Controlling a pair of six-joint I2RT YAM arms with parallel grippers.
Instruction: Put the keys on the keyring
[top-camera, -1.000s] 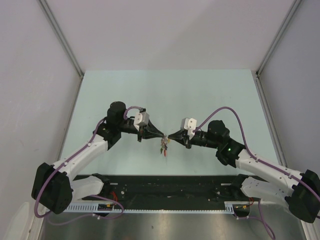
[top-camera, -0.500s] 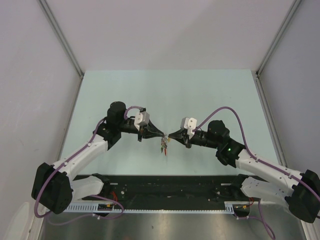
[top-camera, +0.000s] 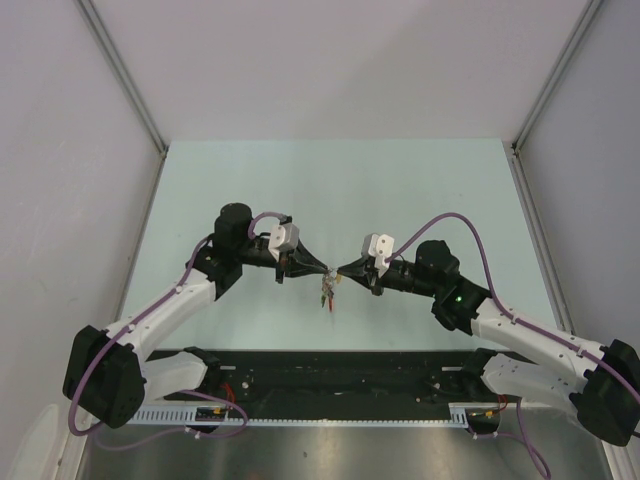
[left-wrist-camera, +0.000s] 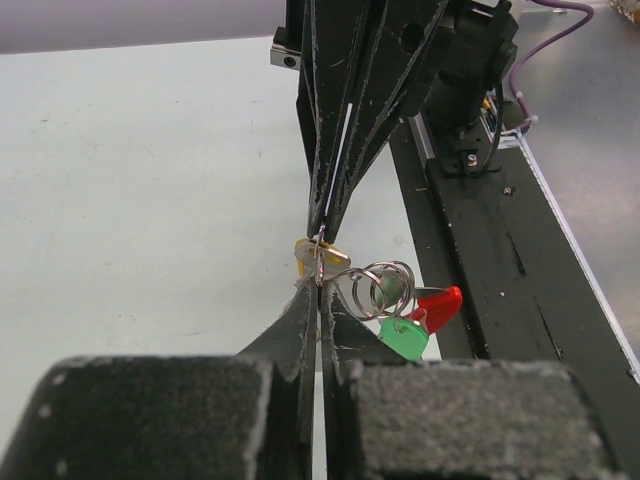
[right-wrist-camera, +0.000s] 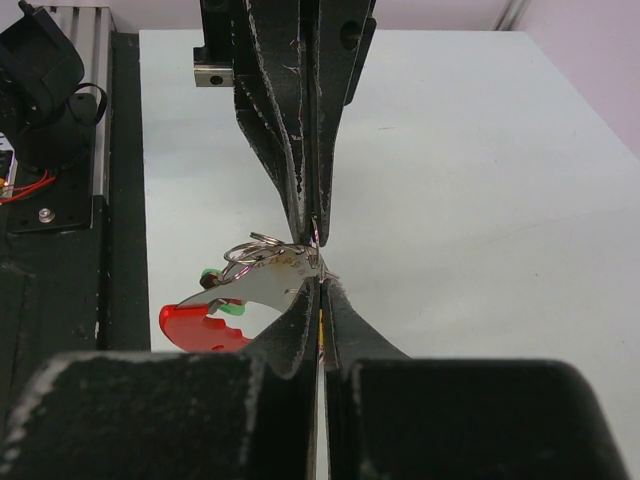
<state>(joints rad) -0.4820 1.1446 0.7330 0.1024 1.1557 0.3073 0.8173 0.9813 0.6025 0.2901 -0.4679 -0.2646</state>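
Seeing barely any change from a second ago, my left gripper (left-wrist-camera: 318, 300) stays clamped on the keyring (right-wrist-camera: 265, 287) dangling beside its tips, my right gripper (right-wrist-camera: 320, 292) pinches the yellow key (left-wrist-camera: 312, 256) tip-to-tip against it, so threading looks unfinished.

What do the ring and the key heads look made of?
Ring: bare metal wire, probably steel; thin, coiled, bright glints. Green head and red head: likely plastic; saturated colour, smooth semi-gloss. Yellow head: probably the same, mostly hidden.
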